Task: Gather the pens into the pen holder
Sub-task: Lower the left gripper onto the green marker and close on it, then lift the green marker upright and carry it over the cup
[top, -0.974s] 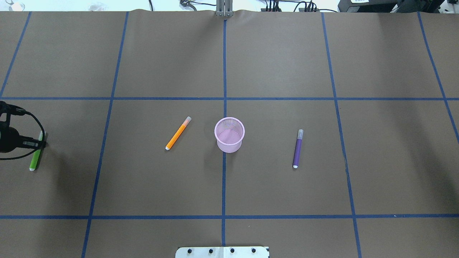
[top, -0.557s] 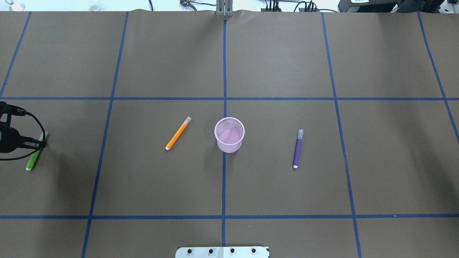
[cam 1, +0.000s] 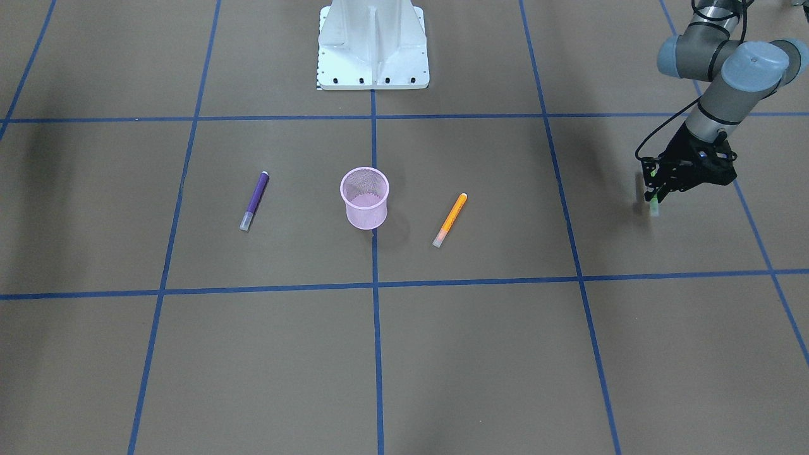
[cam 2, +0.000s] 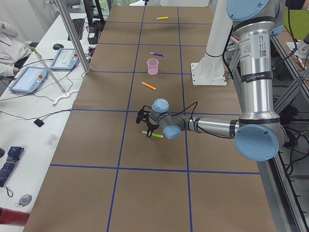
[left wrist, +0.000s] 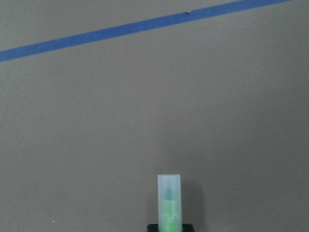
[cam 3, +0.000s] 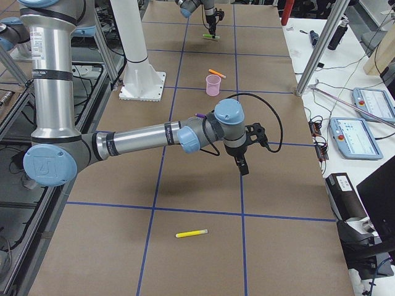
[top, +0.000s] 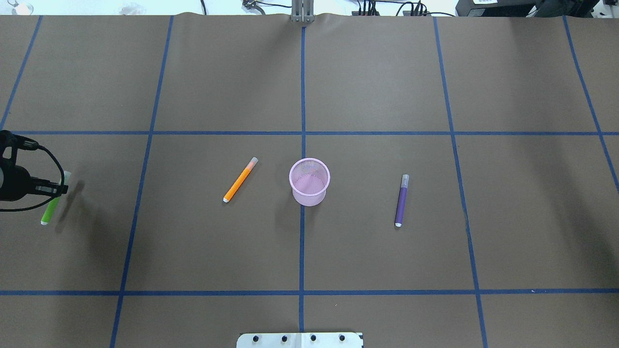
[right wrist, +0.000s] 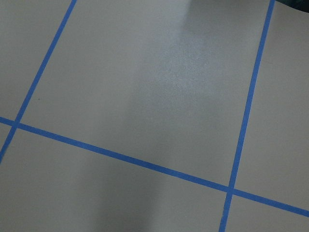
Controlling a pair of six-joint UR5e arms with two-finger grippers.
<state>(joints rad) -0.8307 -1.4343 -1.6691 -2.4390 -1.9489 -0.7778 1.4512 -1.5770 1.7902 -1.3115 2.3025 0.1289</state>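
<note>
Left claw (top: pixel 59 189) holds one green pen (top: pixel 50 212); two (orange (top: pixel 239 180), purple (top: pixel 401 203)) flank one holder (top: pixel 309 194).

This is a robotics lab, plainly. 2 silver industrial arms (cam 2: pixel 256 72) with blue joint caps reach in on either side of a white pedestal (cam 1: pixel 373 44) at the edge of a long table (top: pixel 387 87), which is papered brown and marked into squares with blue tape (top: pixel 303 96). On the side benches I see control tablets (cam 3: pixel 355 137), a keyboard (cam 2: pixel 78 29), loose cables (cam 2: pixel 65 96) and aluminium posts (cam 2: pixel 72 38).
</note>
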